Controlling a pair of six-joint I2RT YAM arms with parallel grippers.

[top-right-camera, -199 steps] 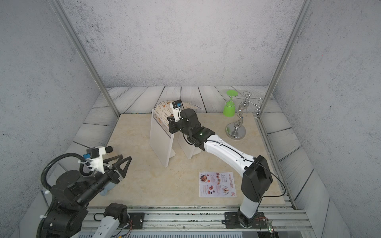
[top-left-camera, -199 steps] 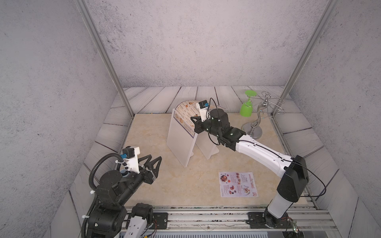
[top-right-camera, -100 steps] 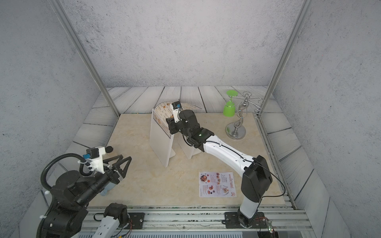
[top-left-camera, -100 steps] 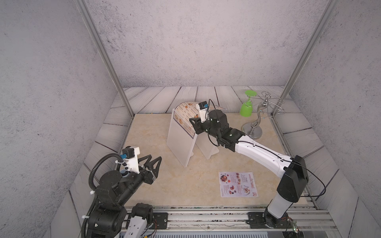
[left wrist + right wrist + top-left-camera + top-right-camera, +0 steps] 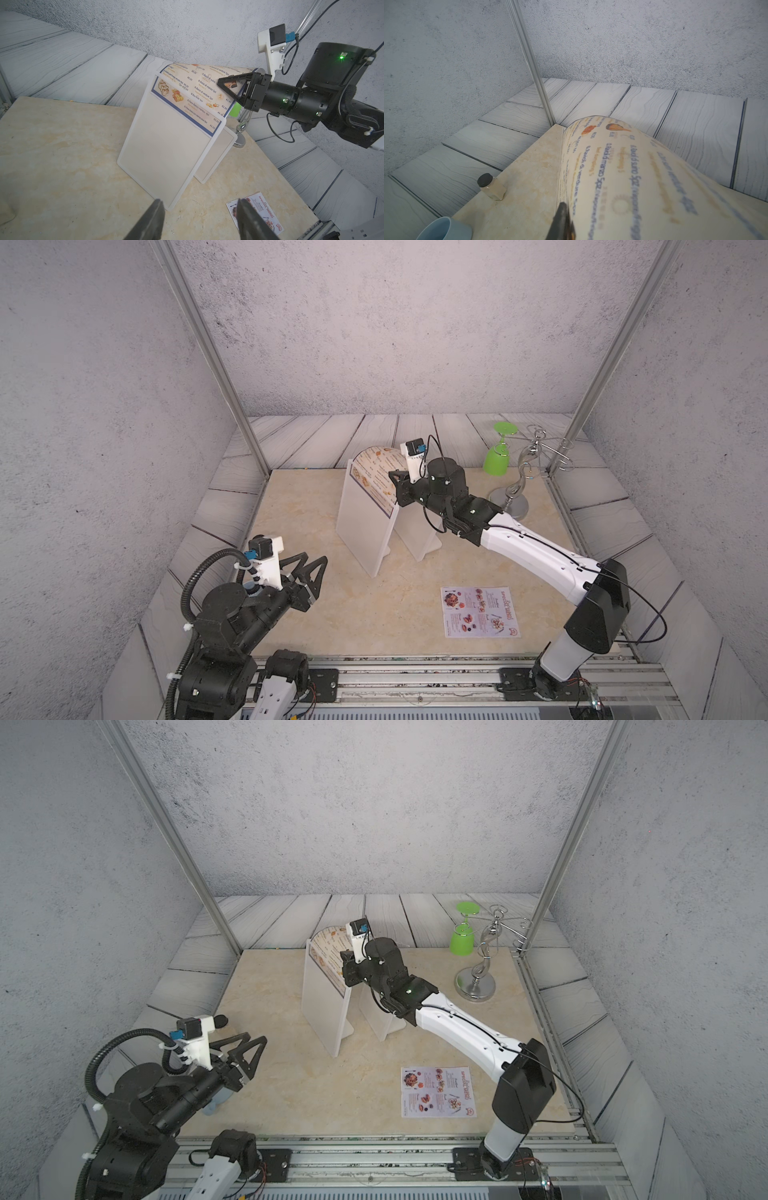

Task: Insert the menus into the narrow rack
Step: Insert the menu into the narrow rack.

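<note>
The rack [image 5: 361, 526] stands in the middle of the tabletop [image 5: 307, 506]. It has a bigger pocket on the left and a smaller pocket just beside it on the right. The larger menu [image 5: 197, 91], cream with a blue border, has only its lower edge inside the top of the bigger pocket. The rest of the sheet stands out above and curls over to the far right.

The right gripper [image 5: 221, 82] is on this curled upper part. Its jaws are nearly closed and the sheet is pinched between them. In the right wrist view one finger [image 5: 561, 218] lies against the printed side and the sheet hides the other one.

The smaller menu [image 5: 480, 612] lies flat on the tabletop, near and to the right of the rack, well apart from it.

The left gripper [image 5: 315, 562] hovers over the near left part of the tabletop. Its jaws are about half open and hold nothing.
</note>
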